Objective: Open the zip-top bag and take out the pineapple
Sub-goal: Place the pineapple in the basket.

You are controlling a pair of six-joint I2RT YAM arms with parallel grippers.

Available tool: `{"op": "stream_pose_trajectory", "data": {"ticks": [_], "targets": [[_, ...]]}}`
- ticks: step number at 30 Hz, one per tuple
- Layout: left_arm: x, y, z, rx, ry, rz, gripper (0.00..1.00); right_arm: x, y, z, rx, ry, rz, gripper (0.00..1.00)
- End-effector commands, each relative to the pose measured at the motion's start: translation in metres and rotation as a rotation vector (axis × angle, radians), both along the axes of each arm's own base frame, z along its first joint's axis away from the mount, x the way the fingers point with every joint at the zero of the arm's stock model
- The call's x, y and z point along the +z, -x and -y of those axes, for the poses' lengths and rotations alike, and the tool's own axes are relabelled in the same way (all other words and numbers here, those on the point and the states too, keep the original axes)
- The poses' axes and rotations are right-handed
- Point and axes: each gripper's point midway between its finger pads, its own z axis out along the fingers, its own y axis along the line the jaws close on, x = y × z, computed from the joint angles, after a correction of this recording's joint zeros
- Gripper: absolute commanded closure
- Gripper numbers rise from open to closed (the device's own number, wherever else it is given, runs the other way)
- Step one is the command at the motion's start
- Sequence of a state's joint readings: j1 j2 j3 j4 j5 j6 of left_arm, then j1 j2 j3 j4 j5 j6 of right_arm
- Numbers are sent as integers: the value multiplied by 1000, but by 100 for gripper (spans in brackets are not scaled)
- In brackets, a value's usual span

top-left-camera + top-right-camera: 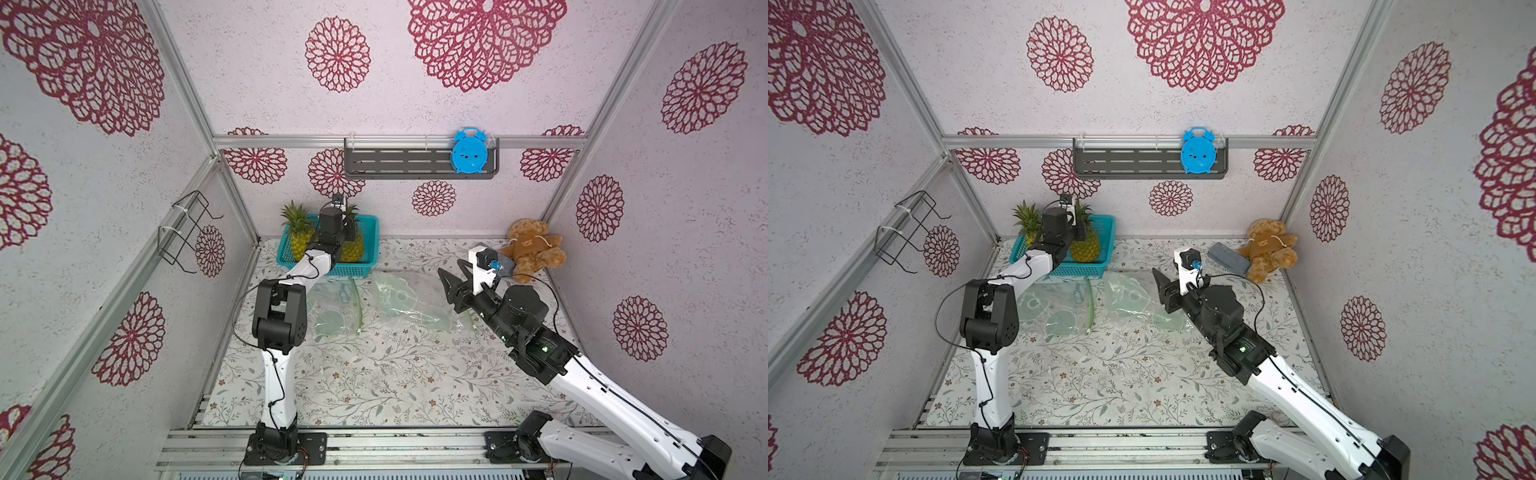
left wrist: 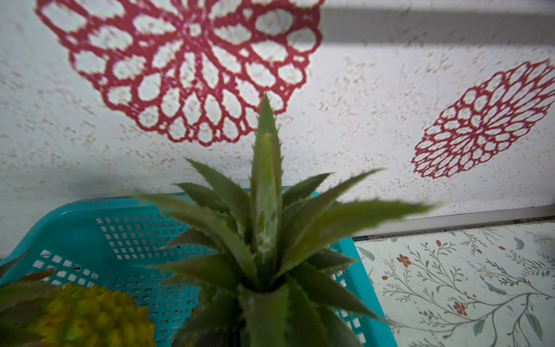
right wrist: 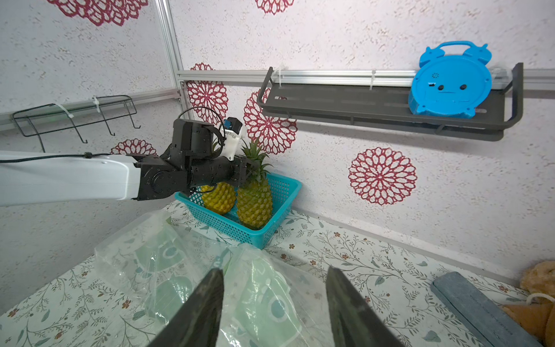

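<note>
left hand: clamped on pineapple crown in basket | right hand: jaws held apart, over zip-top bag

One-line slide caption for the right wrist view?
Left gripper grips a pineapple by its crown in the teal basket; right gripper open above a zip-top bag.

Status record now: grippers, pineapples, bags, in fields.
left gripper: shut on crown of held pineapple
right gripper: open, empty, above first bag
held pineapple: upright in teal basket
second pineapple: upright in teal basket, alongside
second bag: flat on table, beside first bag
bag contents: no pineapple visible inside either
</note>
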State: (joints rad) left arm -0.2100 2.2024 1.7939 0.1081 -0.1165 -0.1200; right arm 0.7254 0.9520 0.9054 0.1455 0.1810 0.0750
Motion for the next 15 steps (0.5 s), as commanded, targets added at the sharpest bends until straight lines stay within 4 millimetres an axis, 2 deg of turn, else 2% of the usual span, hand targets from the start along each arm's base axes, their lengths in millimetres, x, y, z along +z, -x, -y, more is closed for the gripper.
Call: {"op": "stream_pose_trajectory", "data": {"ticks": [1,10,15], "targets": [[55,-8,-2,-1,25,158,100,7,2,1,2,-31,1,41],[27,-7,-4,5,17,104,99,1,1,2,-6,-20,-9,40],[17,-3,-6,7,9,83,74,0,0,1,-7,-19,-11,40]]}}
